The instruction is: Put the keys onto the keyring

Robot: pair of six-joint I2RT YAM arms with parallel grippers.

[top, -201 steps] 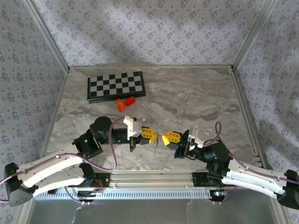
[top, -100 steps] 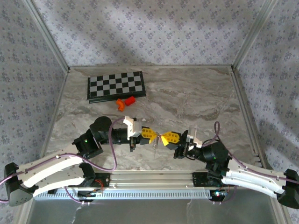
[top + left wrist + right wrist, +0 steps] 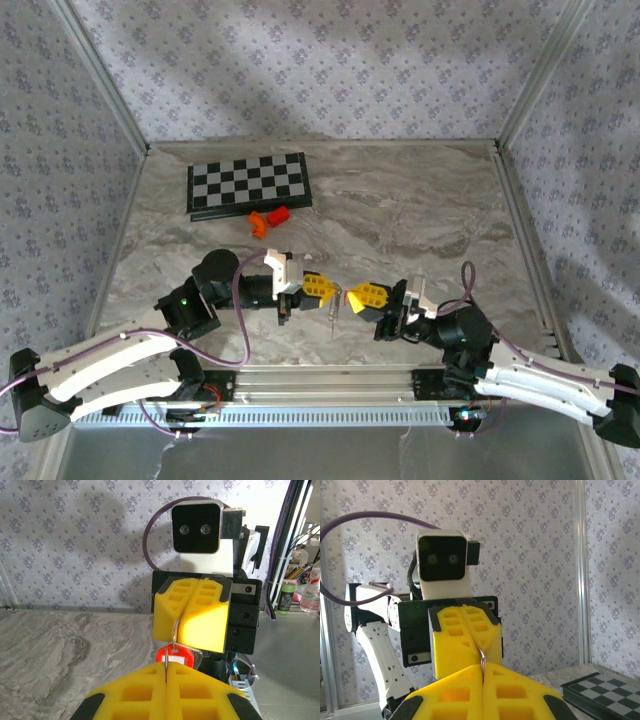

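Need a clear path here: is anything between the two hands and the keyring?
Nothing visible does. The left hand and right hand, both shut, meet tip to tip; between them are just the keyring, its wire reaching both seams, and a red key tag.

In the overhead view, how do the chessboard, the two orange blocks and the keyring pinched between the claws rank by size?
1. Chessboard, by far the largest.
2. Orange blocks, taken together.
3. Keyring, only a thin sliver there, clearly smallest.
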